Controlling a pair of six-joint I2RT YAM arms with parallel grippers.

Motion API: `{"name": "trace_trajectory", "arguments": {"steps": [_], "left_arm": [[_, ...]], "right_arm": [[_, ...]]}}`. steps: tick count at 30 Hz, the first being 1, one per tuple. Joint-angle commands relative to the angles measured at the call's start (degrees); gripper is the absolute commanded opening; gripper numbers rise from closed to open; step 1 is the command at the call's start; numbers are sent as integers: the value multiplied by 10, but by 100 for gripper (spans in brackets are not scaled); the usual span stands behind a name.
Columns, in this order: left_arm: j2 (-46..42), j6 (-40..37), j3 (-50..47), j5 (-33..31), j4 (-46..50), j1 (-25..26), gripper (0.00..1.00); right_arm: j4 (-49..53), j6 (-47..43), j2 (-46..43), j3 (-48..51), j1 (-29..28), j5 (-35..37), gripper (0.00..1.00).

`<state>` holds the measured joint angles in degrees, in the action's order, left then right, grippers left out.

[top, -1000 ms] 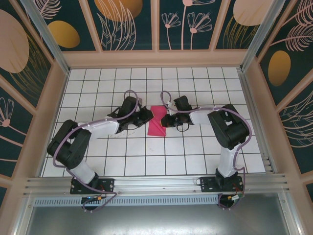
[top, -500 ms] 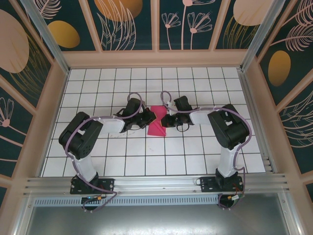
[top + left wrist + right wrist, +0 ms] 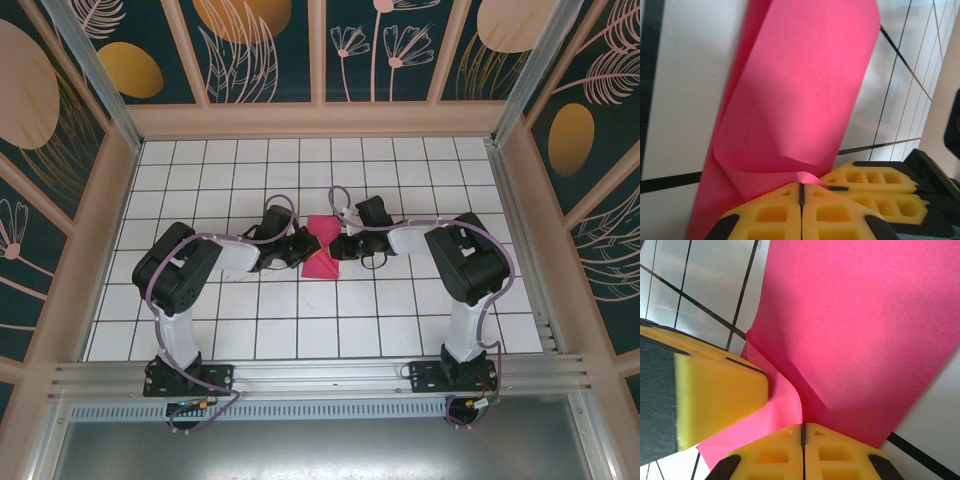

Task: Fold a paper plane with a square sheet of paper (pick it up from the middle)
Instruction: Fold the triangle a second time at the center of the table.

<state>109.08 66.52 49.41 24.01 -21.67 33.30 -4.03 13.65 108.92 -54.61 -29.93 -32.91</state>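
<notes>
Left gripper (image 3: 801, 194) and right gripper (image 3: 802, 433), both pinched shut on the thin magenta-pink square sheet of paper (image 3: 321, 252), should pull evenly so the crease lands straight.

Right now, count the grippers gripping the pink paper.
2. The left gripper is shut on the paper's left side; the right gripper is shut on its right side.

arms: 2, left arm (image 3: 185, 270) + right arm (image 3: 465, 262)
grippers: 2, left gripper (image 3: 303, 247) + right gripper (image 3: 338, 246)
pink paper sheet (image 3: 322, 262): 1 pc
purple cables (image 3: 331, 200): 2, 1 ea arm
tiled table (image 3: 300, 330): 1
</notes>
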Motion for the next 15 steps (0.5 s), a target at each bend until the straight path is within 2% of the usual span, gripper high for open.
{"name": "trace_trajectory", "arguments": {"steps": [1, 6, 15], "left_arm": [[11, -1, 0, 6, -2, 1, 8], [21, -16, -9, -2, 16, 0, 7], [32, -28, -21, -9, 26, 1, 7]], "right_arm": [[3, 2, 5, 9, 0, 10, 7], [2, 13, -4, 5, 0, 0, 11], [9, 52, -58, 6, 2, 9, 31]]}}
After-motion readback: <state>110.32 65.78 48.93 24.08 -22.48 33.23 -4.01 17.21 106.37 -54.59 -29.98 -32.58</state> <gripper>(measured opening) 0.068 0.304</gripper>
